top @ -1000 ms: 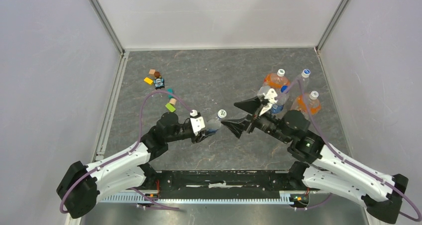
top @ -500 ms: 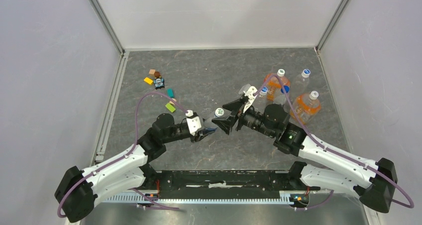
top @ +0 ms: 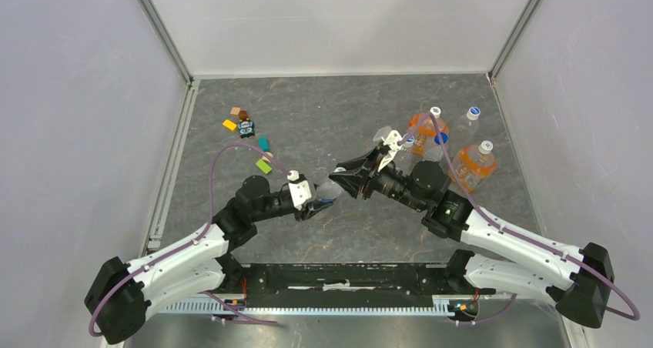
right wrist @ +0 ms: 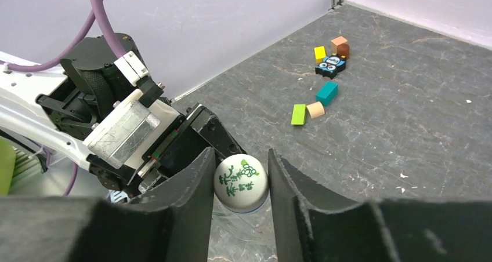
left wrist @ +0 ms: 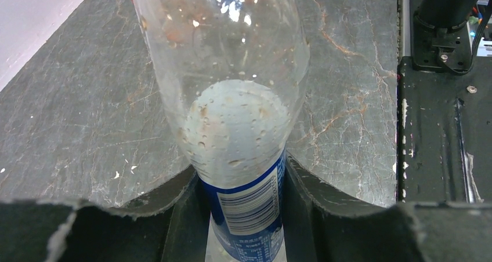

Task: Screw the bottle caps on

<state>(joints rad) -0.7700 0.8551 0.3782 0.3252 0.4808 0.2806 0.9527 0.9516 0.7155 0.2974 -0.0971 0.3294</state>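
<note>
Right claw (right wrist: 241, 159) flanking bottle cap (right wrist: 241, 184)

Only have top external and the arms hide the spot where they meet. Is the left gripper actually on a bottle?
Observer: Yes. In the left wrist view the left gripper is clamped on the bottle, right at its blue label band.
Operator: Anything inside it?
Observer: There are droplets on the clear wall. I can't make out a liquid level.
Operator: Where's the cap?
Observer: The right wrist view shows a white cap with green print between the fingers of the right gripper, one close on each side. Clear plastic shows just below it. I can't tell whether it's pinched.
</note>
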